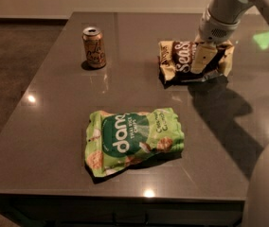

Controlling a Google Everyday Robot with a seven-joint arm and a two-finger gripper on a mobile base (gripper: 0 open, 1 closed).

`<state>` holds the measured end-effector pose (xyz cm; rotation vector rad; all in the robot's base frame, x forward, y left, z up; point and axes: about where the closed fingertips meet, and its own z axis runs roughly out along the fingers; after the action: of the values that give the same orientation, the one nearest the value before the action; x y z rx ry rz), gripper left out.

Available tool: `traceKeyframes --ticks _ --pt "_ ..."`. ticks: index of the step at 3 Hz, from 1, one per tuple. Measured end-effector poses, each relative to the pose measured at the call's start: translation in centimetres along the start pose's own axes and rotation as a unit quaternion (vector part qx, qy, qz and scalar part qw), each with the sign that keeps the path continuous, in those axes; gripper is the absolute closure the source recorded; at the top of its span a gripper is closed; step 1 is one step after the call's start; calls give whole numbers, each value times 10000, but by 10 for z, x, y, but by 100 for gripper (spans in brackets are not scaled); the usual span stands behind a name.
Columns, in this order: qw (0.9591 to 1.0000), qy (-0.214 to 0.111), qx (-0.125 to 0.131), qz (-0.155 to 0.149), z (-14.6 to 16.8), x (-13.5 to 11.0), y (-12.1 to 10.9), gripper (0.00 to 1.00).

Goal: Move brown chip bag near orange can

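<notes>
The brown chip bag (179, 60) lies on the dark table (54, 126) at the back right, crinkled, with cream ends and white lettering. The orange can (94, 47) stands upright at the back left, well apart from the bag. My gripper (203, 58) comes down from the upper right and sits over the right half of the brown bag, covering part of it. Whether it touches or holds the bag does not show.
A bright green chip bag (132, 138) lies in the front middle of the table. My arm (229, 4) reaches in from the top right and casts a shadow on the table's right side. Floor shows past the table's left edge.
</notes>
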<state>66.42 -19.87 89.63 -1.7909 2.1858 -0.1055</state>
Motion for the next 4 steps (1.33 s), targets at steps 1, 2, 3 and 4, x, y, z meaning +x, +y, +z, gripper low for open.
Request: traceKeyframes --ticks 1,2,3,4 --pt "9998 -31 -83 -188 0 -19 6 63" --pt "9984 -175 -171 -513 -8 -60 17 93" --pt "9964 -305 -227 -755 -14 -90 24 100" --pt "9935 -347 -316 -1036 -15 -121 26 100"
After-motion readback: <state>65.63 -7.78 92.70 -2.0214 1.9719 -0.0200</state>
